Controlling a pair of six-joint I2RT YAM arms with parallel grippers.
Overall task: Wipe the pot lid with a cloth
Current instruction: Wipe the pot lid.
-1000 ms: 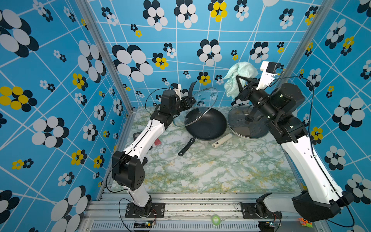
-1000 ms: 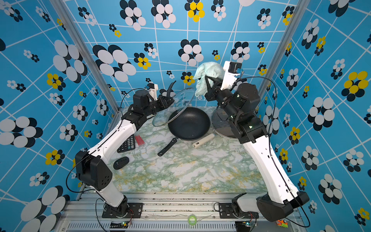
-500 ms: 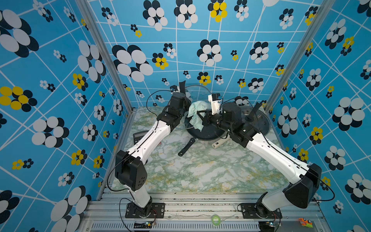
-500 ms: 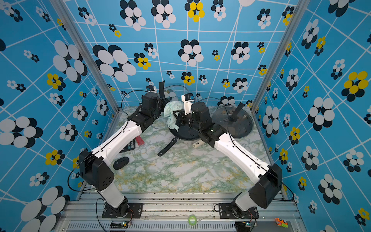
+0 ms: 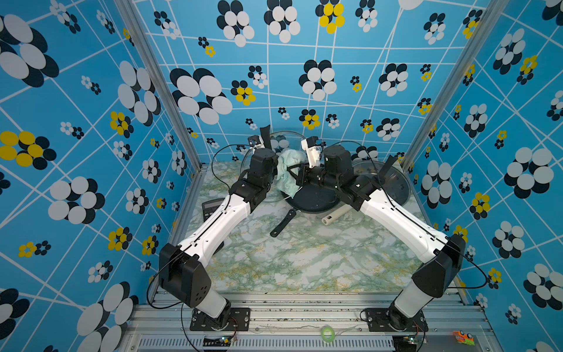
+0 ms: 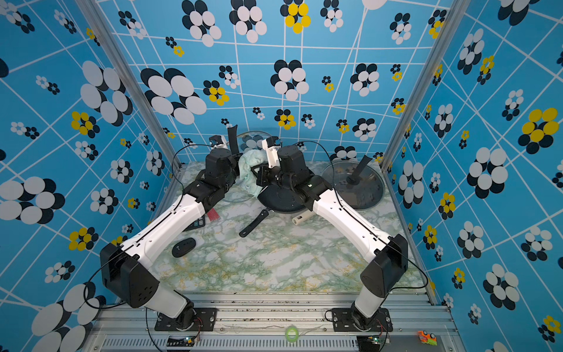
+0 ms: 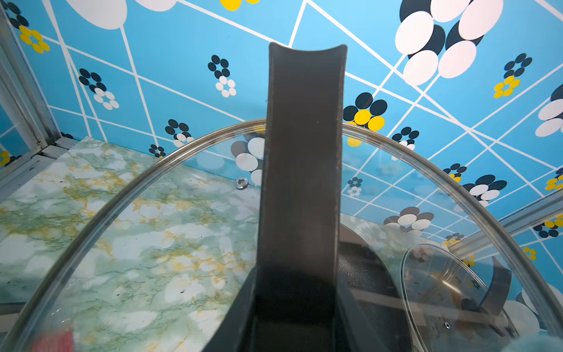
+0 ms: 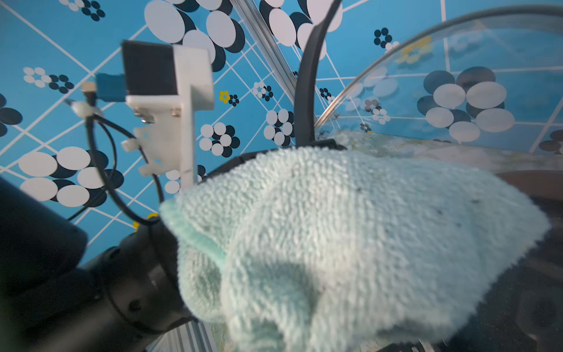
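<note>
At the back of the table the glass pot lid (image 5: 285, 140) (image 6: 253, 140) stands nearly on edge. Its black handle (image 5: 265, 135) (image 7: 304, 152) is clamped in my left gripper (image 5: 264, 154) (image 7: 292, 320), which is shut on it. My right gripper (image 5: 297, 177) (image 6: 259, 176) is shut on the pale mint-green cloth (image 5: 286, 170) (image 6: 248, 172) and presses it against the lid's face away from the handle. In the right wrist view the cloth (image 8: 335, 243) covers the jaws, with the lid's rim (image 8: 396, 51) behind it.
A black frying pan (image 5: 313, 198) sits under the right wrist, its handle pointing forward. A second glass lid (image 5: 393, 189) lies at the back right. A cream cylinder (image 5: 335, 215), a calculator (image 5: 210, 207), a red item (image 6: 213, 215) and a black remote (image 6: 183, 247) lie nearby.
My right arm has swung down from high at the back right and brought the cloth against the lid. The left gripper has turned the lid more upright.
</note>
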